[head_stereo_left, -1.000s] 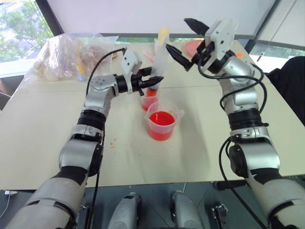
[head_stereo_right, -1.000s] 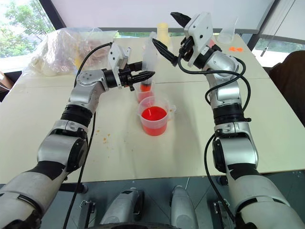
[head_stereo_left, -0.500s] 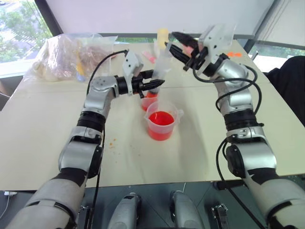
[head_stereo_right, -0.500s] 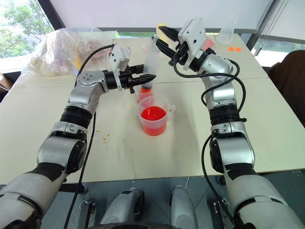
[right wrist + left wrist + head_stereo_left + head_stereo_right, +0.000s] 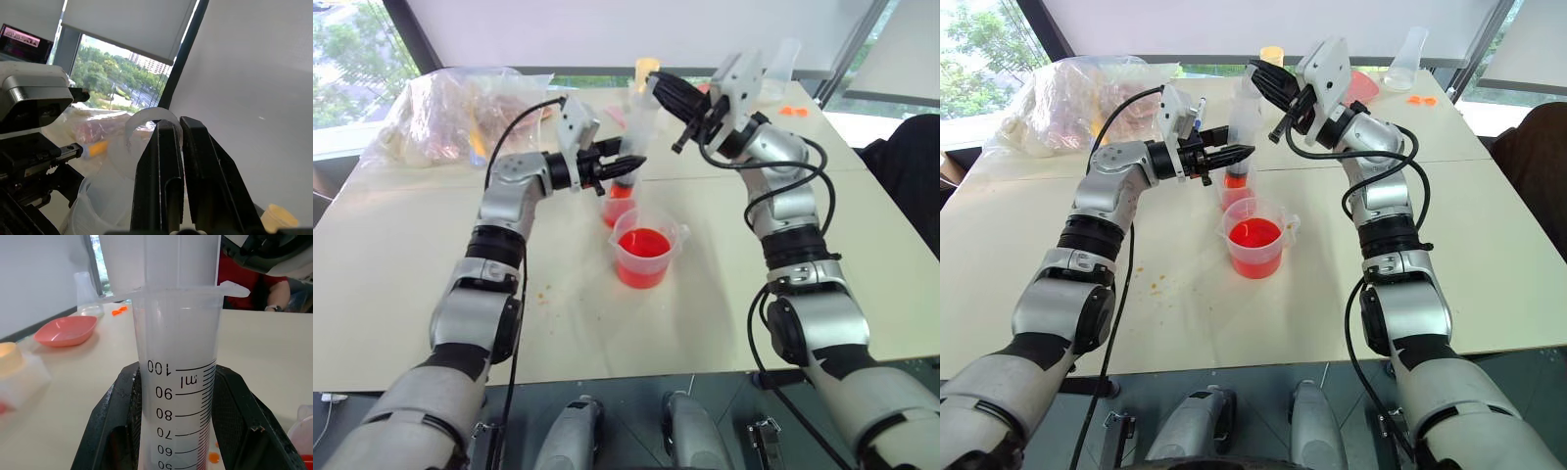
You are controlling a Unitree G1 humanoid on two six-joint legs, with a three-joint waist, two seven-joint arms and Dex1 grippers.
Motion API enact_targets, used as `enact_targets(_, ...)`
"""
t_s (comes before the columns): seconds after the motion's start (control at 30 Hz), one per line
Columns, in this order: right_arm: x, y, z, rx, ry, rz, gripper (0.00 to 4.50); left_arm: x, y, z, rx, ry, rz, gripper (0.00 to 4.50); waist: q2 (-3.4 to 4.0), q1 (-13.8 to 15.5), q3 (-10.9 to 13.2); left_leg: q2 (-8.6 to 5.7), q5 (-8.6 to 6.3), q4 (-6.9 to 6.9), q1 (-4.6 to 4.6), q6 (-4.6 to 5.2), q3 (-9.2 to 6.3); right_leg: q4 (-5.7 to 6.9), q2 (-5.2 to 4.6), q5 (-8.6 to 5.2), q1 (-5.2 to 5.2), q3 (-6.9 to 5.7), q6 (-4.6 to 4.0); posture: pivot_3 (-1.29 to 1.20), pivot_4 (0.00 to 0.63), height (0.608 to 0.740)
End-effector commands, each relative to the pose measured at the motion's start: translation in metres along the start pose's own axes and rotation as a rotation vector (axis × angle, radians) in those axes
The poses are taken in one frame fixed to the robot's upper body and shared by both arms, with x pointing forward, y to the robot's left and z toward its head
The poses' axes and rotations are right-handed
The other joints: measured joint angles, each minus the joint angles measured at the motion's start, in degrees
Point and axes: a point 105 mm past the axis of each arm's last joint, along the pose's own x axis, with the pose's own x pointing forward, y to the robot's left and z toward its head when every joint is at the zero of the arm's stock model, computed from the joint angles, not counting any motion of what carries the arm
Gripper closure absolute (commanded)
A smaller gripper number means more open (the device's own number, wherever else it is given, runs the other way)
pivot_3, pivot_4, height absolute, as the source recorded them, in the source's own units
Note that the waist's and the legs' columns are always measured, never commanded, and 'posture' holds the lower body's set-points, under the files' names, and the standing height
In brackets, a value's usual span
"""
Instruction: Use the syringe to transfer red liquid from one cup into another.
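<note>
The two head views look forward and down from above both arms onto the table (image 5: 401, 255), a slight sideways offset apart, and share the syringe (image 5: 1242, 117), both cups and both grippers. The left wrist camera sits very close behind the left gripper (image 5: 178, 418), looking level along its fingers at the syringe barrel. The right wrist camera looks up along the right gripper (image 5: 180, 147), past the plunger top toward the window (image 5: 112, 73).

Syringe (image 5: 178, 396): clear barrel, black printed scale marks and numerals. Red liquid (image 5: 644, 244): bright translucent red-orange inside the clear beaker (image 5: 646, 279) and the smaller clear cup (image 5: 619, 209). Table (image 5: 401, 264): off-white; dish (image 5: 67, 330): pink.
</note>
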Motion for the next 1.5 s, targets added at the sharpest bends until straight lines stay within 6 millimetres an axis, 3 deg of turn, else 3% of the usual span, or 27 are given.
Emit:
enact_targets(0.03, 0.006, 0.02, -0.009, 0.039, 0.008, 0.06, 4.45, 0.001, 0.006, 0.075, 0.151, -0.187, 0.015, 3.03, 0.0, 0.02, 0.0, 0.0, 0.0, 0.0, 0.0, 0.0, 0.0, 0.0, 0.0, 0.0, 0.0, 0.0, 0.0, 0.0, 0.15, 0.74)
enact_targets(0.6, 0.001, 0.052, -0.034, 0.116, 0.062, 0.132, 4.45, 0.006, 0.008, 0.088, 0.167, -0.236, 0.042, 3.03, 0.01, 0.02, 0.0, -0.01, 0.01, 0.0, 0.0, -0.02, -0.01, 0.02, 0.0, 0.0, -0.01, 0.0, 0.0, 0.0, 0.15, 0.74)
enact_targets(0.8, 0.001, 0.051, -0.037, 0.137, 0.092, 0.106, 4.45, 0.007, 0.008, 0.087, 0.165, -0.232, 0.038, 3.03, 0.0, -0.28, 0.0, 0.0, 0.01, 0.0, 0.0, -0.01, -0.01, 0.03, 0.0, 0.0, -0.02, 0.0, 0.0, 0.0, 0.15, 0.74)
enact_targets(0.9, 0.003, 0.04, -0.028, 0.112, 0.07, 0.072, 4.45, 0.006, 0.006, 0.085, 0.159, -0.228, 0.027, 3.03, 0.0, -0.71, 0.0, 0.0, 0.01, 0.0, 0.0, -0.02, -0.03, 0.04, 0.0, 0.0, -0.02, 0.0, 0.0, 0.0, 0.15, 0.74)
enact_targets(1.0, 0.001, 0.029, -0.018, 0.093, 0.038, 0.041, 3.5, 0.006, 0.005, 0.085, 0.153, -0.224, 0.016, 3.03, 0.0, -1.05, 0.0, 0.0, 0.01, 0.0, 0.0, -0.02, -0.04, 0.04, 0.0, 0.0, -0.03, 0.0, 0.0, 0.0, 0.15, 0.74)
enact_targets(1.2, -0.022, -0.006, 0.006, 0.014, -0.008, -0.124, 0.47, 0.005, 0.007, 0.083, 0.151, -0.221, 0.036, 3.03, 0.07, -0.99, -0.02, -0.02, 0.02, -0.02, -0.01, -0.03, -0.04, 0.07, -0.01, 0.0, -0.07, 0.02, 0.0, 0.0, 0.15, 0.74)
enact_targets(1.3, -0.042, -0.022, 0.019, 0.028, -0.026, -0.192, 0.47, 0.0, 0.014, 0.098, 0.093, -0.278, 0.07, 3.03, 0.05, -0.62, -0.01, -0.02, 0.02, 0.01, -0.02, -0.03, -0.06, 0.06, -0.02, 0.0, -0.05, 0.01, 0.0, 0.0, 0.15, 0.74)
enact_targets(1.37, -0.06, -0.033, 0.032, 0.028, -0.026, -0.224, 0.47, -0.011, 0.027, 0.12, 0.005, -0.332, 0.132, 3.03, 0.04, -0.68, 0.0, -0.03, 0.01, 0.03, -0.04, -0.02, -0.05, 0.06, -0.02, 0.0, -0.05, 0.02, 0.0, 0.0, 0.15, 0.74)
enact_targets(1.5, -0.087, -0.039, 0.054, 0.029, 0.004, -0.212, 0.47, -0.033, 0.043, 0.153, -0.111, -0.314, 0.226, 3.03, 0.03, -1.19, 0.03, 0.0, 0.01, -0.01, -0.08, -0.01, -0.05, 0.07, 0.0, 0.0, -0.11, 0.02, 0.0, 0.0, 0.15, 0.74)
